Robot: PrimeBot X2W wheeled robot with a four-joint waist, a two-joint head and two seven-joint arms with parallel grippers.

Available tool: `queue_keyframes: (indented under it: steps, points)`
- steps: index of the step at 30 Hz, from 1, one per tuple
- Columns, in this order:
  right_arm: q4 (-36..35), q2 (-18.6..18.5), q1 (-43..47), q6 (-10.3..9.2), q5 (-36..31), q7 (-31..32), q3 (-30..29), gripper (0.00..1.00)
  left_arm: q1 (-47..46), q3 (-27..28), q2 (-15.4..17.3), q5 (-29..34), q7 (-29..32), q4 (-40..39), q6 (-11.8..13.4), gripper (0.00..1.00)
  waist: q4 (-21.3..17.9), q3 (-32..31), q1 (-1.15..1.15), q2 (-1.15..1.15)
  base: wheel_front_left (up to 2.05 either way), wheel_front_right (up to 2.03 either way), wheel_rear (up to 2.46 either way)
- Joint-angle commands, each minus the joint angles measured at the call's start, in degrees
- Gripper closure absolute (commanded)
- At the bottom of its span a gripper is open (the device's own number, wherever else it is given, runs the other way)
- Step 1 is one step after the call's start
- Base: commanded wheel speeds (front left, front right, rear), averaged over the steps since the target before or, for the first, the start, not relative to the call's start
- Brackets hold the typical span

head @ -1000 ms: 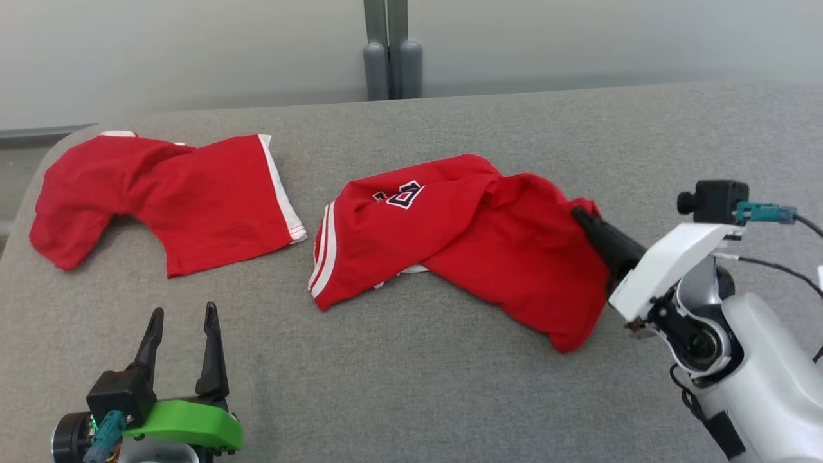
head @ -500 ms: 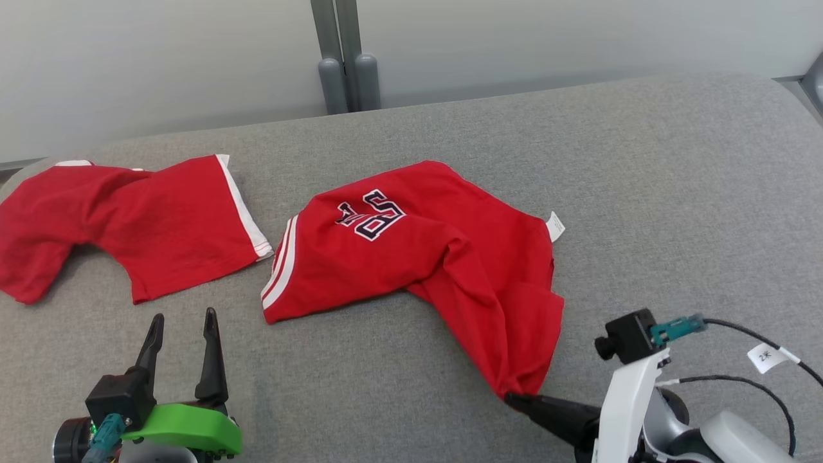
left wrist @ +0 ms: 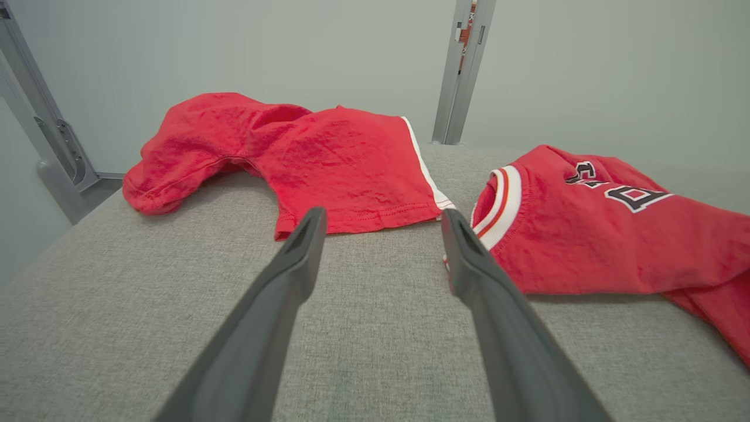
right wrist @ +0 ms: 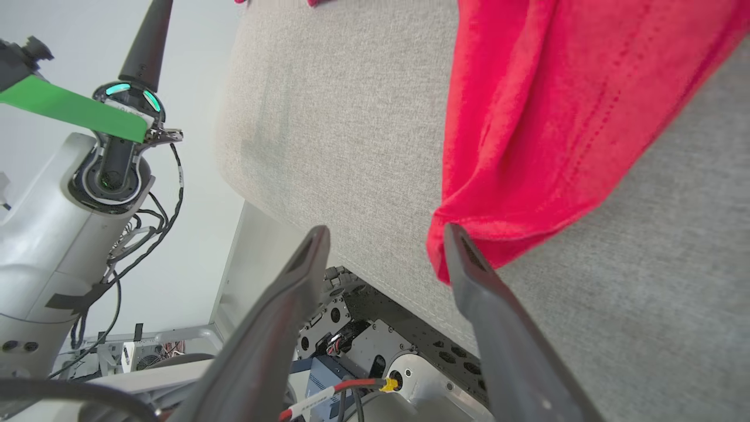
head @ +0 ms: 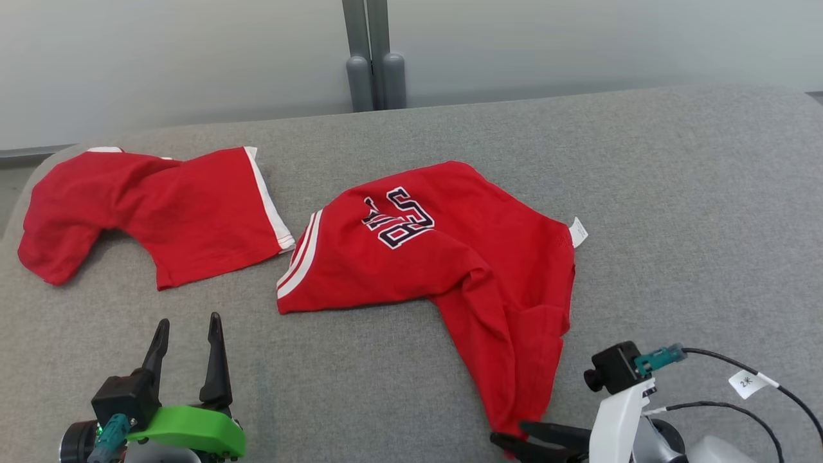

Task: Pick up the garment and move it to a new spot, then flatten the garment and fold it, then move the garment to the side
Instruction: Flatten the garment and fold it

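**Right pincer let go of the jersey's corner**

Released since half a second before, the right pincer (head: 511, 434) had spread its two dark fingers; back then they had been clenched on the lowest corner of the red fabric jersey (head: 450, 257). A second before, that same pincer had gripped the cloth farther up the worktop, with the jersey more bunched.

At this moment the red fabric jersey lay in the middle of the grey fabric-covered worktop (head: 675, 193), navy-and-white lettering facing up and white stripes along its left edge. A narrow tail of cloth ran down toward the near edge. In the right wrist view the tail's corner (right wrist: 527, 146) lay against one finger of the right pincer (right wrist: 384, 234), close to the worktop's edge (right wrist: 328, 117), with nothing pinched between the fingers. A small white label (head: 578, 231) stuck out at the jersey's right side.

The left pincer (head: 188, 319) hovered at the lower left, fingers apart and empty. Its wrist view (left wrist: 382, 214) looked across the worktop (left wrist: 117, 322) at the jersey's striped edge (left wrist: 586, 246) and at a second red garment with white trim (left wrist: 328, 158). That second piece lay crumpled at the far left (head: 161, 212), just beside the jersey.
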Motion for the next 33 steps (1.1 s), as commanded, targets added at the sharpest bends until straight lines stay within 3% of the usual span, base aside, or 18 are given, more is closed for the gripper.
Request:
queue_keyframes:
  steps: [1, 8, 15, 20, 33]
  points:
    - [-0.4, -0.7, 0.3, 0.05, 0.6, -0.3, -0.9, 0.0, 0.0, 0.2, -0.1, -0.5, -0.2, 0.1, -0.2, 0.0, 0.3, -0.4, 0.0, 0.0, 0.0, 0.0, 0.0]
    - [-6.1, -2.6, 0.4, 0.04, 2.1, -6.6, -10.1, 0.0, 0.7, 0.6, -0.1, -0.4, -0.2, 0.4, -0.1, 0.0, 0.3, -1.3, 0.0, 0.0, 0.0, 0.0, 0.0]
    - [-2.4, -1.5, 1.7, 0.05, -2.9, -14.7, -18.8, 0.0, 0.2, -0.2, -0.1, -0.4, -0.2, 0.2, -0.3, 0.0, 1.1, -1.3, 0.0, 0.0, 0.0, 0.0, 0.0]
    - [4.6, 1.3, 0.1, 0.04, -7.8, -16.8, -22.8, 0.0, -0.1, -0.3, 0.2, -0.3, -0.2, 0.2, -0.4, 0.0, 1.8, -0.8, 0.0, 0.0, 0.0, 0.0, 0.0]
    - [29.1, 10.2, -19.1, 0.04, -20.1, -9.9, -29.6, 0.0, -3.9, -2.5, -0.4, -0.9, -0.2, 0.4, -0.8, 0.0, 6.2, 5.1, 0.0, 0.0, 0.0, 0.0, 0.0]
